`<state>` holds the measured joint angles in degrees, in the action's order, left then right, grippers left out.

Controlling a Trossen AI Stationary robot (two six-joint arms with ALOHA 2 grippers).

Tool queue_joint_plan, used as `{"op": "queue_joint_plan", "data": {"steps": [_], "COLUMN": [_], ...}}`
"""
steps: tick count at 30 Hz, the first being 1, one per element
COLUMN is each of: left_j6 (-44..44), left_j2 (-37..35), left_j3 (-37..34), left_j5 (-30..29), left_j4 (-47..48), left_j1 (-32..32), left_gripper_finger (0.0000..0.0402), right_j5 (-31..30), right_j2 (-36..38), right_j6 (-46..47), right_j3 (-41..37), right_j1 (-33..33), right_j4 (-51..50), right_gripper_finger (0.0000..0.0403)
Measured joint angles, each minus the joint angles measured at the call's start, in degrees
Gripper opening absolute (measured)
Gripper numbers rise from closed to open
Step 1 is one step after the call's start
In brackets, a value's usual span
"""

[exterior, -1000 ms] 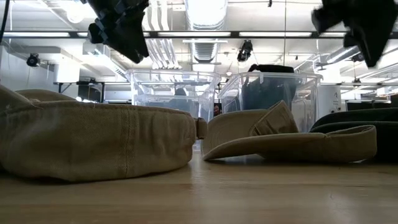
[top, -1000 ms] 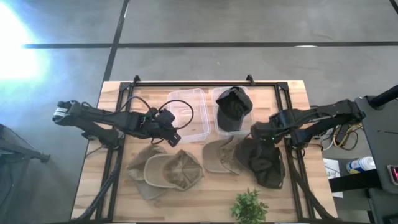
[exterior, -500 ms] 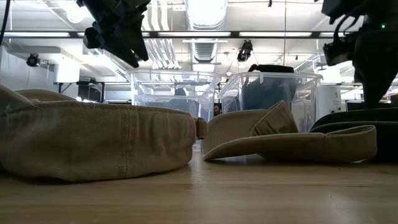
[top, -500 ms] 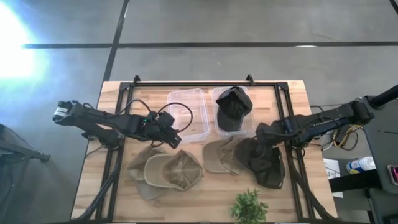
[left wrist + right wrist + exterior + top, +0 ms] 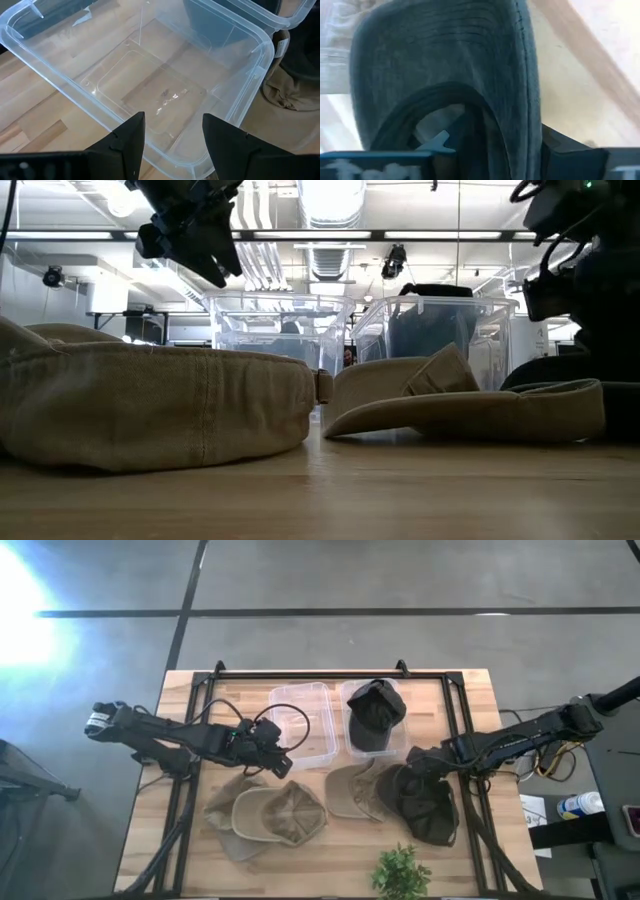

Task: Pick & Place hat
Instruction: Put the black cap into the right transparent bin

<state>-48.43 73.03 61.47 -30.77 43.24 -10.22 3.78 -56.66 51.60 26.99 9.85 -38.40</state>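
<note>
We see a pale wooden plank tabletop (image 5: 300,870) carrying several soft cloth caps and 2 clear plastic bins. The left bin (image 5: 303,725) is a rounded rectangular tub with thin, glossy see-through walls, and the left wrist view shows its inside holding nothing but the wood grain beneath. The right bin (image 5: 374,720), touching it side by side, holds 1 dark cap (image 5: 375,712) that rises above the rim.

In front of the bins lie 3 khaki caps of worn, matte cotton: 2 overlapping at the left (image 5: 265,815), and 1 near the middle (image 5: 352,790) with its curved brim upturned. Just beside that one, to the right, lies the dark hat (image 5: 420,802), a domed crown of ribbed, stitched fabric with a stiff brim.

The right gripper (image 5: 418,758) is down at the rear edge of this dark hat (image 5: 470,75); in the right wrist view its fingers sit on either side of the brim fabric, closing but not yet shut on it.

The left gripper (image 5: 172,142) hovers over the near rim of the left bin (image 5: 140,85), its 2 dark fingers (image 5: 127,140) spread apart and holding nothing.

A small green leafy plant (image 5: 402,870) stands at the front edge.
</note>
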Motion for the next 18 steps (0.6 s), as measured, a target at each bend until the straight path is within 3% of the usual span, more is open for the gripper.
{"op": "queue_joint_plan", "data": {"steps": [8,14,18], "left_j6": [-0.1,-0.1,-0.1], "left_j2": [0.0,0.0,0.0], "left_j3": [0.0,0.0,0.0], "left_j5": [-0.3,-0.4,-0.4], "left_j4": [-0.7,-1.4,-1.8], "left_j1": [0.0,0.0,0.0], "left_gripper_finger": [0.0192,0.0192,0.0192], "right_j5": [4.5,6.9,2.0], "right_j2": [1.3,3.8,7.7], "right_j6": [0.2,0.3,0.3], "right_j3": [1.7,4.9,10.1], "right_j1": [0.0,0.0,0.0], "right_j4": [2.8,0.3,-3.5], "right_gripper_finger": [0.0019,0.0014,0.0014]}}
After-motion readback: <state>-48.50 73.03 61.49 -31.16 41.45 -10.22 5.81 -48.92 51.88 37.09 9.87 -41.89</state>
